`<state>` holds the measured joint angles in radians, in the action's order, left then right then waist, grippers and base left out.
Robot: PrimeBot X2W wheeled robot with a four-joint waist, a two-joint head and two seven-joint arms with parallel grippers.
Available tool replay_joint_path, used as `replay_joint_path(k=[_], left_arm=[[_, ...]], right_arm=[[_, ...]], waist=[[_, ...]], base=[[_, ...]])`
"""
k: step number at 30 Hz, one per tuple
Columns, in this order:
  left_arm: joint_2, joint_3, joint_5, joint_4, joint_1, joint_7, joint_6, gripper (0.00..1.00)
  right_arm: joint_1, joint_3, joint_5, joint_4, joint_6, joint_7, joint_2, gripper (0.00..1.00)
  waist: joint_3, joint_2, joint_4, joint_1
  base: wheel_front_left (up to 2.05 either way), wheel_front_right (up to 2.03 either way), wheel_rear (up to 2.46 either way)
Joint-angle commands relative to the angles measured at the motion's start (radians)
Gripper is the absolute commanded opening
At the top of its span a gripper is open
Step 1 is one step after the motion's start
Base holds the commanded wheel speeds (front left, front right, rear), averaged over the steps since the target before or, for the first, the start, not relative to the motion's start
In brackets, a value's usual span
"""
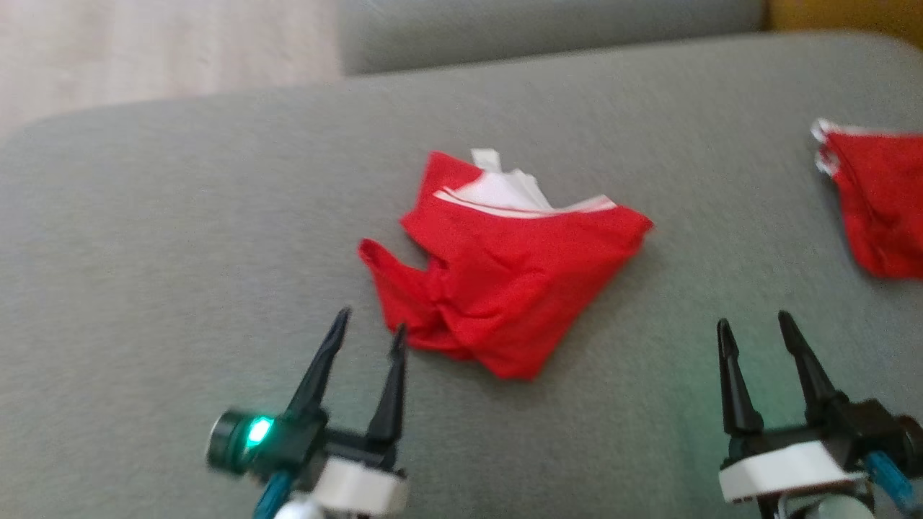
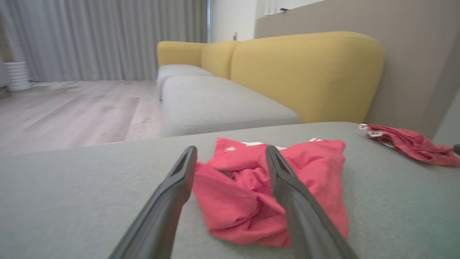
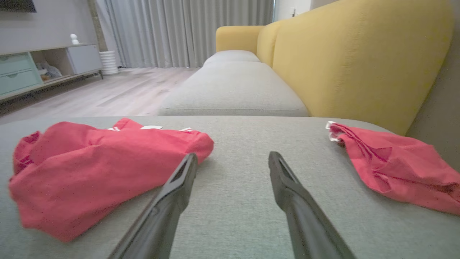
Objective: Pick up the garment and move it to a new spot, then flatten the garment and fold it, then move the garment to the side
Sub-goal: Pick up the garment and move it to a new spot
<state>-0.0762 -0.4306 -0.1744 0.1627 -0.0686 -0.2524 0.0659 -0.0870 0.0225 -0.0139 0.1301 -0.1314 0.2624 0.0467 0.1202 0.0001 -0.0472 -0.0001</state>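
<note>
The garment point(image 1: 505, 274) is a red cloth with white trim, lying crumpled in the middle of the grey cushion point(image 1: 180, 252). My left gripper point(image 1: 372, 321) stands open just in front of the garment's near left corner, and nothing is held between its fingers. In the left wrist view the garment point(image 2: 233, 198) lies right beyond the open left gripper point(image 2: 231, 148). My right gripper point(image 1: 753, 320) is open over bare cushion, to the right of the garment. The right wrist view has the garment point(image 3: 90, 169) left of the open right gripper point(image 3: 233, 154).
A second red cloth point(image 1: 880, 209) lies at the cushion's far right edge, also seen as a red cloth point(image 3: 395, 169) right of my right fingers. A yellow backrest point(image 3: 359, 61) rises behind. Another grey seat point(image 2: 215, 104) and wooden floor point(image 2: 72, 108) lie beyond.
</note>
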Motion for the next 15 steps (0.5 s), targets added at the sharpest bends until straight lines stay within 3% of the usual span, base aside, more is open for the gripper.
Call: replay_joint_path(k=[1,8,15], left_arm=[[0.005,0.051,0.012,-0.049,0.007,-0.009,0.009,1.00],[0.007,0.154,0.038,-0.125,0.142,-0.009,0.010,1.00],[0.014,0.192,0.066,-0.139,0.177,-0.009,-0.009,1.00]], right_arm=[[0.001,-0.017,0.002,-0.024,0.001,-0.001,0.005,1.00],[-0.034,-0.021,-0.040,-0.002,0.001,-0.001,0.004,1.00],[-0.050,-0.039,-0.058,0.019,0.001,-0.001,0.004,1.00]], waist=[[-0.093,-0.0001,0.089,0.0001],[-0.151,-0.0001,0.155,0.0001],[-0.166,-0.0001,0.181,0.0001]], base=[[0.00,0.00,0.00],[0.00,0.00,0.00],[0.00,0.00,0.00]])
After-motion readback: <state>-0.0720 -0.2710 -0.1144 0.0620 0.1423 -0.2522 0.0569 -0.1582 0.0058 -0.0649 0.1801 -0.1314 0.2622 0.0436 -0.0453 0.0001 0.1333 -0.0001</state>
